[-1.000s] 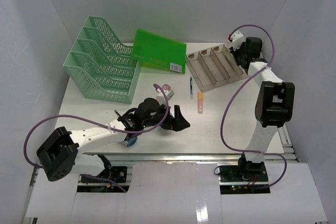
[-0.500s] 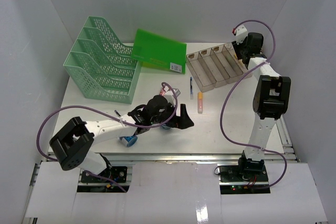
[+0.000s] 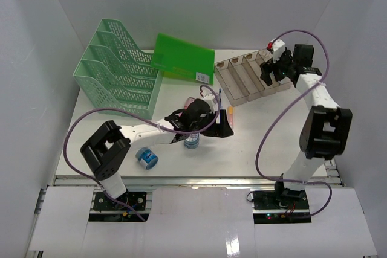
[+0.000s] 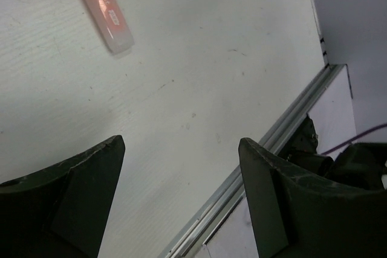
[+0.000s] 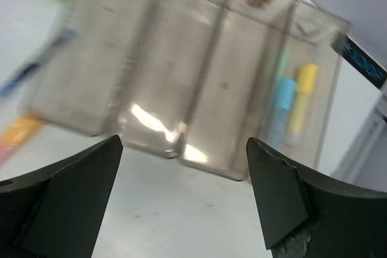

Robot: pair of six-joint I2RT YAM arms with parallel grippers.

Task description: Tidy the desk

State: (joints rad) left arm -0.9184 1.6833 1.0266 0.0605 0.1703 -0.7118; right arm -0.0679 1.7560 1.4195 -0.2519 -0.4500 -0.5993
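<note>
The desk [image 3: 236, 149], rigid, lies under both arms. The left gripper [image 4: 180, 143] is spread empty beside the marker [image 4: 100, 4] mid-desk: likely light, slick; take it mid-barrel. The right gripper [image 5: 183, 142] is spread empty before the tray [image 5: 199, 107], far right corner.

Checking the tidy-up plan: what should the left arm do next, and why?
Probably move the left gripper over the marker and lower: its jaws are open and empty, and the marker lies loose on the desk just beyond them, outside the tray.
</note>
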